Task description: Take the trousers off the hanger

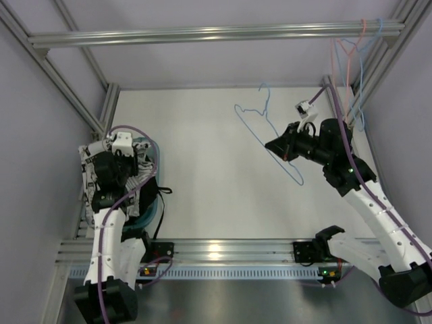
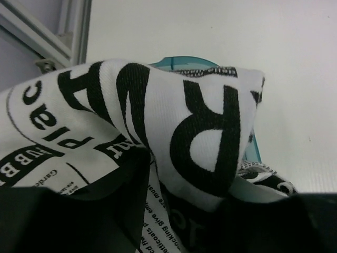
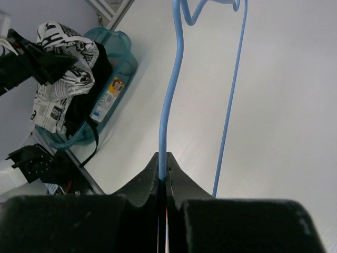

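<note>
The trousers (image 1: 140,177), white-grey cloth with black lettering, hang bunched from my left gripper (image 1: 115,177) over a teal basket at the table's left edge. In the left wrist view the trousers (image 2: 158,121) cover the left and middle of the frame, and cloth lies between the dark fingers of my left gripper (image 2: 168,226). The right wrist view shows the trousers (image 3: 63,79) off the hanger. The light blue wire hanger (image 1: 266,131) is bare and held above mid table. My right gripper (image 1: 278,145) is shut on its wire, and the right wrist view shows the gripper (image 3: 162,171) pinching the hanger (image 3: 169,105).
The teal basket (image 3: 118,47) holds a black cloth bundle (image 3: 100,68); its rim shows in the left wrist view (image 2: 179,60). A pink hanger (image 1: 336,61) and another blue hanger (image 1: 361,67) hang from the frame at back right. Aluminium frame posts border the table.
</note>
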Tool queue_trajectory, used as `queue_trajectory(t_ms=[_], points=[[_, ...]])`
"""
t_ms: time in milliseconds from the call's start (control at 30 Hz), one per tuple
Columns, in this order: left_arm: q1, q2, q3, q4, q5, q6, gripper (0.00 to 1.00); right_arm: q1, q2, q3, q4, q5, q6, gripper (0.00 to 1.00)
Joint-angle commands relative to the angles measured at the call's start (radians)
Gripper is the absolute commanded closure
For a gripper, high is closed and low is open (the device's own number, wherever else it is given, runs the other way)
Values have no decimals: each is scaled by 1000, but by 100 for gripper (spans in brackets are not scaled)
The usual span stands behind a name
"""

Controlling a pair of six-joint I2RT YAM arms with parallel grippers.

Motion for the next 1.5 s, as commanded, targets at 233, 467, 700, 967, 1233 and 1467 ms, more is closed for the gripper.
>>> queue_trajectory(t_ms=[233, 467, 700, 967, 1233, 1467], points=[[3, -51, 182, -183, 217, -27, 10, 19, -98, 125, -111, 74, -105, 100], [3, -121, 331, -295, 299, -44, 2, 0, -154, 171, -242, 149, -159, 100], [3, -102, 439, -311, 359, -119, 2, -18, -105, 269, -326, 210, -193, 100], [3, -91, 466, -311, 380, -162, 2, -41, 32, 475, -383, 309, -207, 100], [3, -115, 442, -309, 382, -164, 2, -93, 156, 645, -345, 338, -193, 100], [3, -119, 436, -309, 373, -162, 2, -282, 300, 788, -325, 189, -122, 100]])
